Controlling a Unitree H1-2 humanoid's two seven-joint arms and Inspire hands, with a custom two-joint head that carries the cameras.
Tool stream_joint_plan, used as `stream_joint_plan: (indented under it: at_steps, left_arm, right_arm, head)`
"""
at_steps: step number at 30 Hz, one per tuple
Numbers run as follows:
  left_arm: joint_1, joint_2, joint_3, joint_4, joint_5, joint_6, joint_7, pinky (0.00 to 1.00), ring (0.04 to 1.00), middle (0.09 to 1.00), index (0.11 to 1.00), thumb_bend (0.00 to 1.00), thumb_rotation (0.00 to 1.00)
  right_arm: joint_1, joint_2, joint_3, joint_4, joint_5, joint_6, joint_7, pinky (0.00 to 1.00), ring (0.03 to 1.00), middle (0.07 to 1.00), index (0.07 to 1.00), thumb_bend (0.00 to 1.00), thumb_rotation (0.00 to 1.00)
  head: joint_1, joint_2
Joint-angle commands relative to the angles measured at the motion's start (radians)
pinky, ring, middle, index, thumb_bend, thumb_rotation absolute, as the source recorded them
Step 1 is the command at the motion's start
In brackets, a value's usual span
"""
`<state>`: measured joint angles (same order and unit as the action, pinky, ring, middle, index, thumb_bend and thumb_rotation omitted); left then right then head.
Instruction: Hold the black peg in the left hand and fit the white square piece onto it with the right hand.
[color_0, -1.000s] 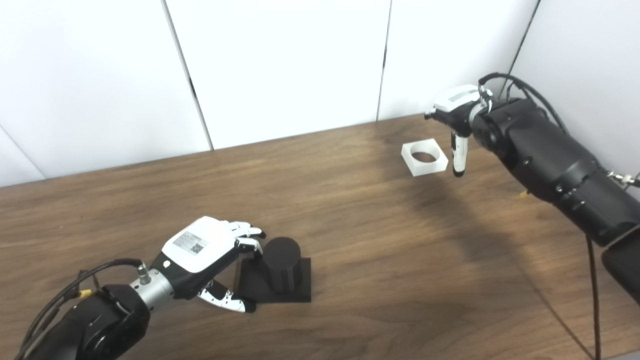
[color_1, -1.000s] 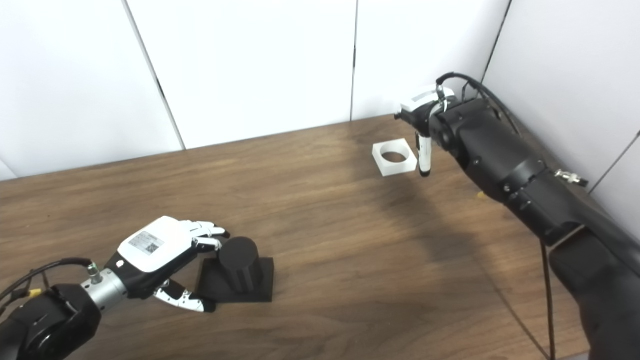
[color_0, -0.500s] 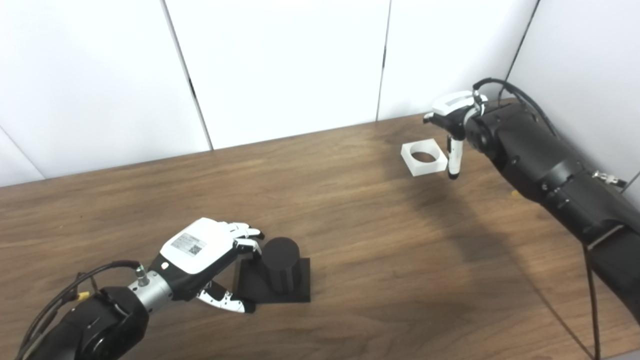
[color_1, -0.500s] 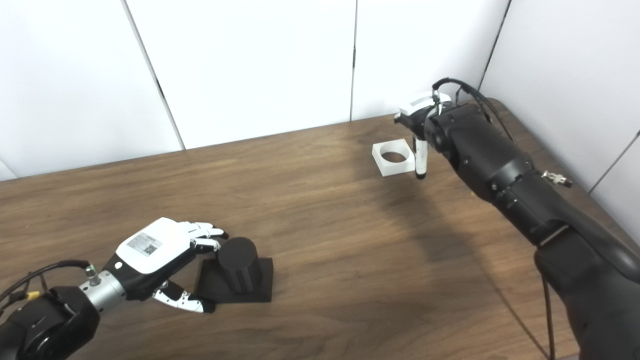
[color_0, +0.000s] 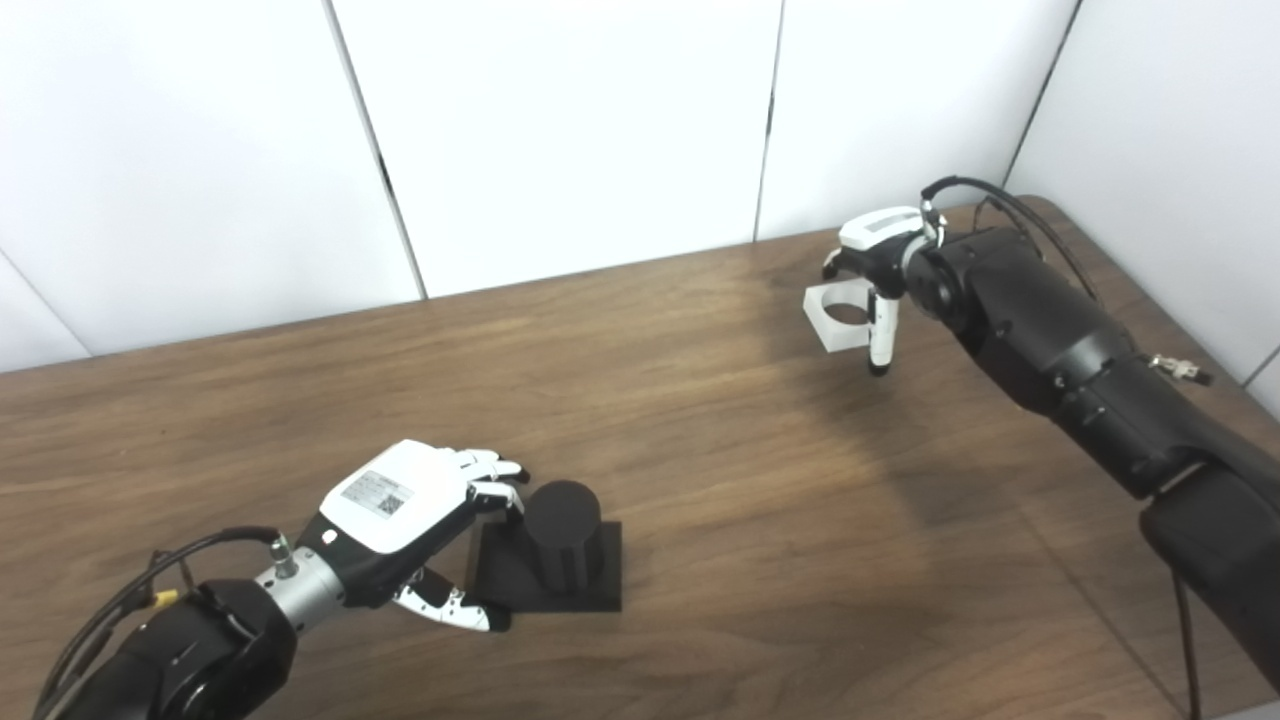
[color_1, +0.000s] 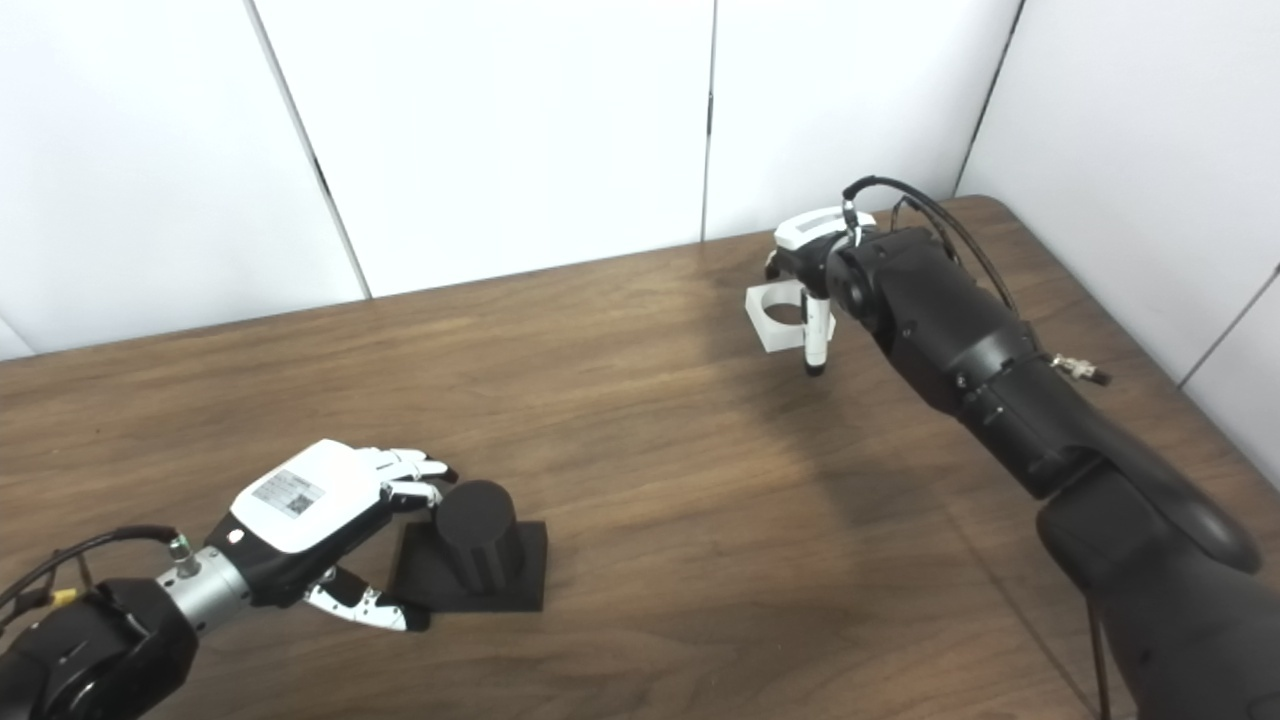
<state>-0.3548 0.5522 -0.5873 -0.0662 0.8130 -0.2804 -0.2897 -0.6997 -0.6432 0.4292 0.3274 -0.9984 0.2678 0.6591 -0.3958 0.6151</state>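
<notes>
While the black peg (color_0: 562, 530) stands upright on its square black base (color_0: 548, 575) near the front of the wooden table (color_0: 700, 480), the left robot hand (color_0: 410, 505) is just beside it with fingers spread. The fingertips (color_0: 500, 470) reach toward the top of the peg and the thumb lies by the edge of the base, and this hand holds the peg by its base. Well apart from it, at the far right side of the table, the right robot hand (color_1: 808, 275) is over the white square piece (color_1: 775, 315). One finger points down in front of the near right side of the piece. I cannot tell if this hand already grasps the piece or only touches it.
</notes>
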Motion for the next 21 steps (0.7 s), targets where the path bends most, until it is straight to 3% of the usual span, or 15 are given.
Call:
stream_joint_plan:
  at_steps: [1, 21]
  left_arm:
    - [0.065, 0.037, -0.046, 0.022, 0.051, -0.008, -0.11, 0.77, 0.868, 0.86, 0.492, 0.52, 0.06]
    - [0.074, 0.035, -0.034, 0.014, 0.041, -0.01, -0.107, 0.76, 0.867, 0.856, 0.492, 0.52, 0.06]
  right_arm:
    - [-0.045, -0.012, -0.011, 0.006, 0.002, -0.01, -0.043, 0.76, 0.89, 0.904, 0.838, 0.85, 0.15]
    - [0.025, -0.026, -0.011, 0.038, 0.031, -0.037, -0.161, 0.71, 0.838, 0.861, 0.641, 0.79, 0.13]
  head:
    - [0.002, 0.003]
    - [0.002, 0.016]
